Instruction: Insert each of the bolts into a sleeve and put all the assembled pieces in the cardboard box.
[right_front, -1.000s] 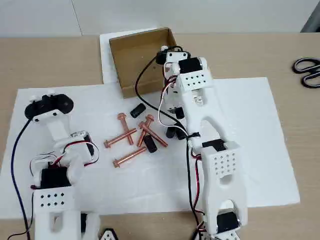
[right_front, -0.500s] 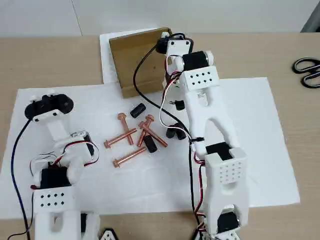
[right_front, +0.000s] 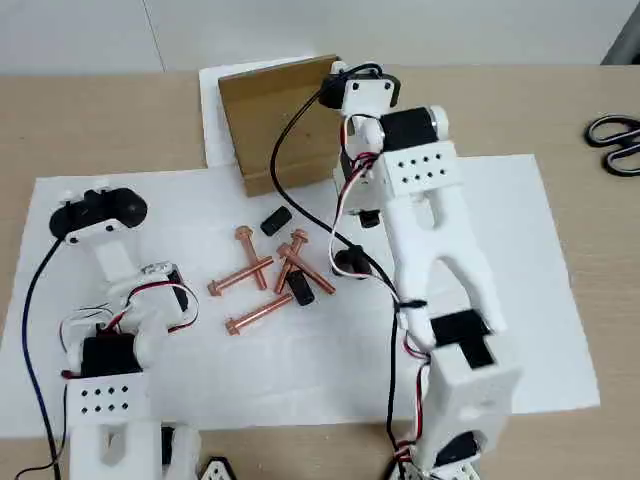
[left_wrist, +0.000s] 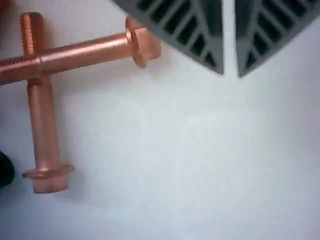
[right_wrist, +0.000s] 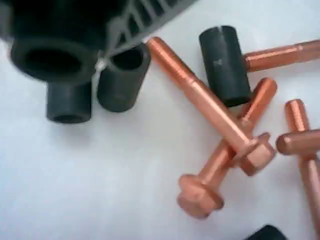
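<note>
Several copper bolts (right_front: 258, 312) lie crossed on the white sheet (right_front: 520, 300) at mid-table. One of them touches a black sleeve (right_front: 300, 288). A loose sleeve (right_front: 277, 220) lies nearer the cardboard box (right_front: 280, 120), and others (right_front: 350, 262) sit under the right arm. My right gripper (right_front: 368, 216) hangs just right of the bolts, below the box, shut on a black sleeve (right_wrist: 47, 57) whose bore faces the wrist camera. Two sleeves (right_wrist: 122, 77) rest beneath it beside crossed bolts (right_wrist: 220, 125). My left gripper (left_wrist: 229, 55) hovers low over the sheet, shut and holding nothing, right beside a bolt head (left_wrist: 142, 45).
Scissors (right_front: 615, 140) lie on the wooden table at the far right. The right arm's black cable (right_front: 290, 140) runs across the box front. The left arm (right_front: 110, 300) sits folded at the sheet's left side. Bare sheet stretches along the front and right.
The right arm shifted slightly to the right, its gripper staying near the bolt pile. The box still shows its inside. The left arm stayed put.
</note>
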